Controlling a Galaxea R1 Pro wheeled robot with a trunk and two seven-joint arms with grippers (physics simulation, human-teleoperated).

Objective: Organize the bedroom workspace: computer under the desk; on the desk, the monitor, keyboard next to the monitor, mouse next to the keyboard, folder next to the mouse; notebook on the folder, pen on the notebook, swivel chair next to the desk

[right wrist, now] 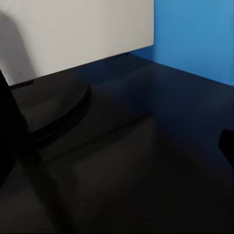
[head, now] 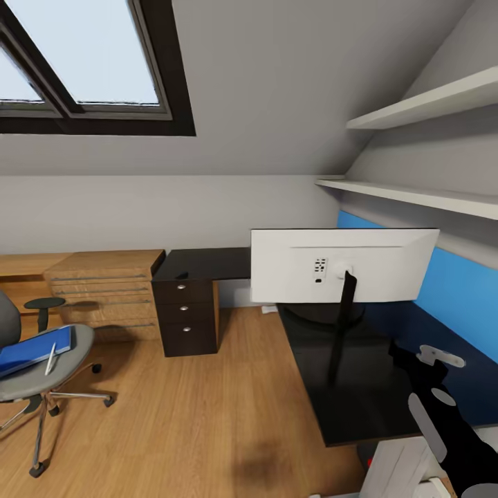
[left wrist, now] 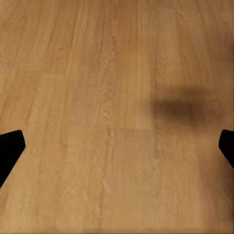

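The monitor (head: 344, 266) was seen at the centre right of the head view, standing on the black desk (head: 360, 408) with its white back turned to the camera and its thin black stand (head: 342, 325) running down to a round base. The desk's drawer unit (head: 185, 317), with round silver knobs, was placed at the middle left, beside a light wooden dresser (head: 104, 290). At the lower left edge, the swivel chair (head: 31, 373) was found well apart from the desk, on the wood plank floor (head: 207, 415). The blue folder (head: 34, 349) lay flat on its seat, and the pen (head: 50, 360) lay across the folder's right end.

The right gripper (head: 432, 363) was held over the desk at the lower right, near the monitor's stand; in the right wrist view its dark fingertips (right wrist: 226, 146) were set at opposite frame edges, spread wide with nothing between them, above the desk top (right wrist: 146, 161) and the monitor's white back (right wrist: 73, 34). In the left wrist view, the left gripper (left wrist: 117, 146) was likewise spread wide and empty, above bare floor (left wrist: 97, 73).
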